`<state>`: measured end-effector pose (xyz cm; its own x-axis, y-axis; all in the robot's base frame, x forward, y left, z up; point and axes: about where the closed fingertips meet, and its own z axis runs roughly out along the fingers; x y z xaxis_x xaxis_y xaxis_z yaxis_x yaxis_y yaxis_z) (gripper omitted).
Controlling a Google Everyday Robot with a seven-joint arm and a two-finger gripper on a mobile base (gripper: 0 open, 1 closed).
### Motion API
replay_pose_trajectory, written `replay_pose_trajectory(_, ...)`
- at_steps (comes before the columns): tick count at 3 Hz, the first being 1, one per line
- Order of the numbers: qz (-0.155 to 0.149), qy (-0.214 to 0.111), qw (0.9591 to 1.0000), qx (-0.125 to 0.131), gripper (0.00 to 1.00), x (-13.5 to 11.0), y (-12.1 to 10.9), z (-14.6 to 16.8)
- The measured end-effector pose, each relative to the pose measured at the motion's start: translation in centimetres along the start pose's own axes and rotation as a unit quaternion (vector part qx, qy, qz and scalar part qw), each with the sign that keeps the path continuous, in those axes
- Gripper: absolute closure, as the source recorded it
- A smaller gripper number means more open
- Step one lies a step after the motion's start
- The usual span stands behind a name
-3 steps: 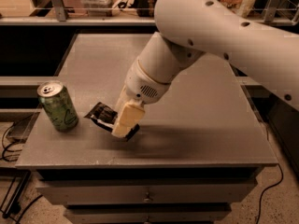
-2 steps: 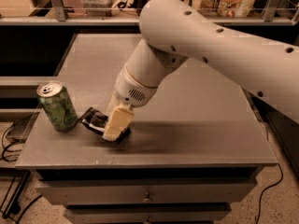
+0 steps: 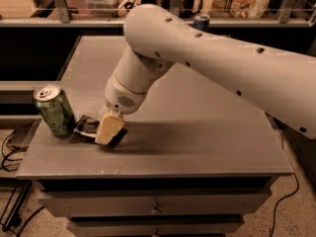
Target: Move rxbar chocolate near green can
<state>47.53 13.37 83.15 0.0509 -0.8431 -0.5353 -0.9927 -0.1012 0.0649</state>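
The green can stands upright near the table's front left corner. The rxbar chocolate, a flat black wrapper with white markings, lies just right of the can, touching its base. My gripper is at the bar's right end, its cream fingers opening over the bar and low at the grey table top. The bar's right part is hidden under the fingers. My white arm reaches in from the upper right.
A blue-and-silver can stands at the table's far edge behind the arm. Shelving with packages runs along the back. The table's front edge is close below the gripper, with drawers beneath. Cables lie on the floor at the left.
My gripper has moved left with the bar, bringing it from a little further right to just beside the green can and lower toward the table top.
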Motion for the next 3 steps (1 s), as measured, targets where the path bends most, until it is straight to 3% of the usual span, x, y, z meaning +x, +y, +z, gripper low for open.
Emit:
replay_pose_trajectory(1,-0.006,0.0,1.0,-0.005,0.13,-0.71,-0.3,0.76)
replay_pose_trajectory(2,-0.007,0.0,1.0,-0.005,0.0,-0.79,-0.19,0.79)
replay_pose_trajectory(3,-0.007,0.0,1.0,-0.005,0.0,-0.79,-0.19,0.79)
